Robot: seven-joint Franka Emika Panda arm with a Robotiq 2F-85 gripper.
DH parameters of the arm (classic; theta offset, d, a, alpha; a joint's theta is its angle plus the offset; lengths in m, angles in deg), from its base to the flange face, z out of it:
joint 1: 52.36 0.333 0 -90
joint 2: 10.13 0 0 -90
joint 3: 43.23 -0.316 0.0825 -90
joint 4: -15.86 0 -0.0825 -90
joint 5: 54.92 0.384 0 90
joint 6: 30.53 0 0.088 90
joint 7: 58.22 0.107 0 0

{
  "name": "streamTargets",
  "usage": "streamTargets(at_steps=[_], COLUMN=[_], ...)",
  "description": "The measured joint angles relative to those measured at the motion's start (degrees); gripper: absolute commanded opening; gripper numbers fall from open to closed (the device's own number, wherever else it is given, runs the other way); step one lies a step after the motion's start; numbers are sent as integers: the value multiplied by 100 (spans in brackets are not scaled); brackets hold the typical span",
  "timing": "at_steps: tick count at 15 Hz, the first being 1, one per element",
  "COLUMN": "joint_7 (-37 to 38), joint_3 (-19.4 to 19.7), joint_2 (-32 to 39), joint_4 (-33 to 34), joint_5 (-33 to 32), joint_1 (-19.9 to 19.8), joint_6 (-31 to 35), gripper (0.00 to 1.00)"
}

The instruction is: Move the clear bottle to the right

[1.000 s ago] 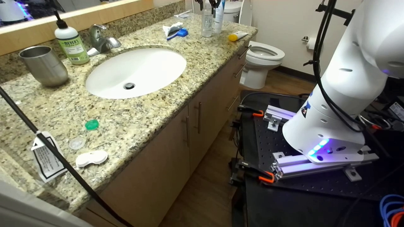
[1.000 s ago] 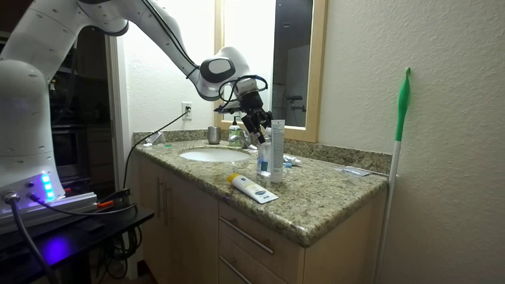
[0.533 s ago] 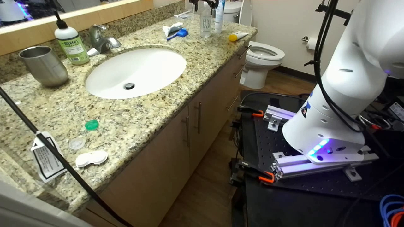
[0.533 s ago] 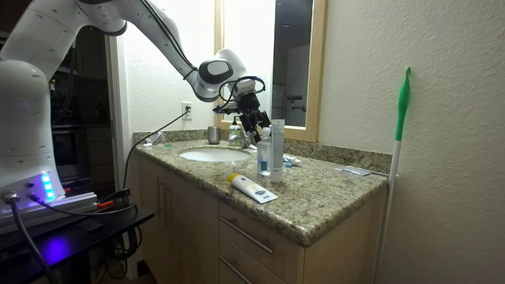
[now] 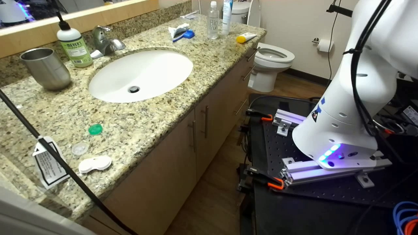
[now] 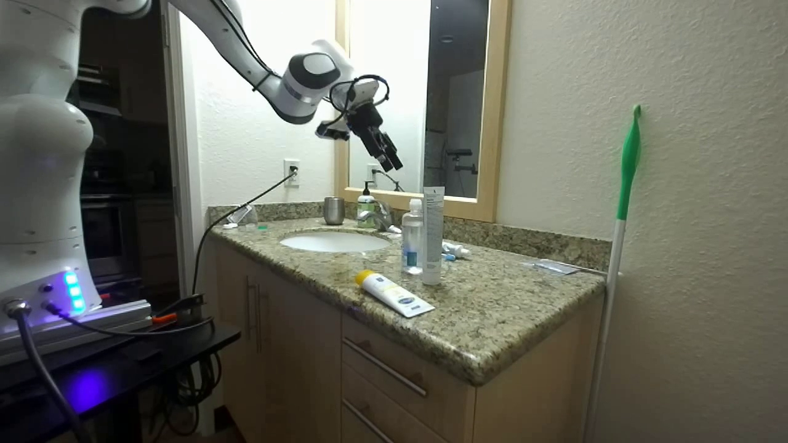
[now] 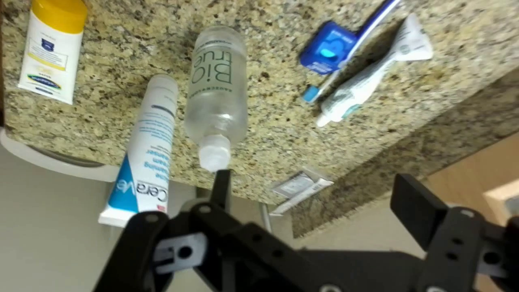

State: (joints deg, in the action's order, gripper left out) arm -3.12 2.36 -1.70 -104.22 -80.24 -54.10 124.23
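The clear bottle (image 6: 412,243) stands upright on the granite counter (image 6: 505,307), beyond the sink. Both exterior views show it, with its white cap on and a see-through body with dark lettering. My gripper (image 6: 391,165) hangs in the air above the bottle and slightly to one side, apart from it. In the wrist view the gripper (image 7: 312,182) is open, its fingers wide apart and holding nothing. There the bottle (image 7: 217,93) shows whole, with one fingertip appearing just below its cap. The gripper is out of the picture in an exterior view where the bottle (image 5: 213,24) stands near the top.
A tall white-and-blue tube (image 6: 433,237) stands upright close beside the bottle. A yellow-capped tube (image 6: 394,293) lies near the counter's front edge. Toothpaste (image 7: 365,85) and a blue floss box (image 7: 329,48) lie near the backsplash. The sink (image 5: 143,75), faucet, soap bottle and metal cup are farther along.
My jaws were at the bottle's neck, then spread apart. The arm has since risen and drawn back, clear of the bottle, which stands almost where it was.
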Motion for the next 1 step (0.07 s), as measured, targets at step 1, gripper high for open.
streamTargets(at_steps=[1], joint_7=[-236], joint_3=[-4], joint_2=[-345], joint_4=[-86], joint_5=[4], joint_1=[103], joint_6=[-15], gripper=[100])
